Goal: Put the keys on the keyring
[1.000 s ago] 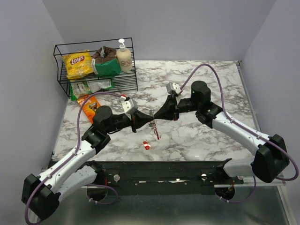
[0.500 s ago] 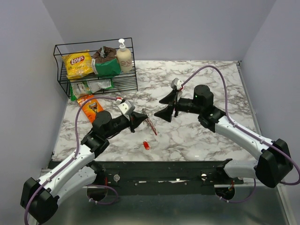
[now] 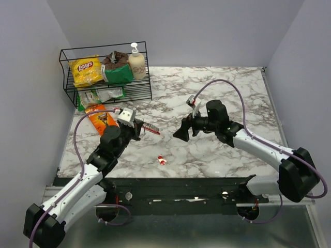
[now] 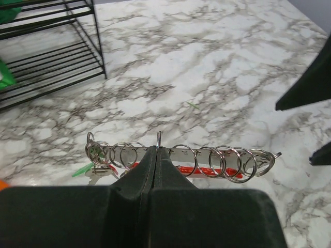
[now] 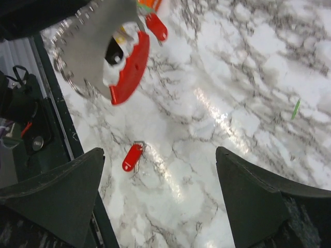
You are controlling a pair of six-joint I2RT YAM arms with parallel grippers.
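The keyring [image 4: 207, 155], a silvery bar strung with several metal rings and backed by a red curved strip, is pinched at its middle by my shut left gripper [image 4: 156, 151]. A green-headed key [image 4: 81, 169] hangs at the bar's left end. From above, the left gripper [image 3: 139, 127] holds the keyring [image 3: 152, 129] above the table. In the right wrist view the keyring [image 5: 111, 57] hangs at the upper left with a red-headed key [image 5: 156, 27] beside it. My right gripper [image 3: 182, 132] is open and empty. A loose red-headed key [image 5: 132, 156] lies on the marble [image 3: 162, 160].
A black wire basket [image 3: 70, 90] at the back left holds a yellow chips bag [image 3: 86, 71], a green bag [image 3: 118, 72] and a soap bottle [image 3: 136, 62]. An orange packet [image 3: 101, 118] lies in front of it. A tiny green scrap [image 5: 296, 108] lies on the marble.
My right gripper has opened and drawn back from the keyring. My left arm has pulled left and back, carrying the keyring with it. The loose red key has stayed put.
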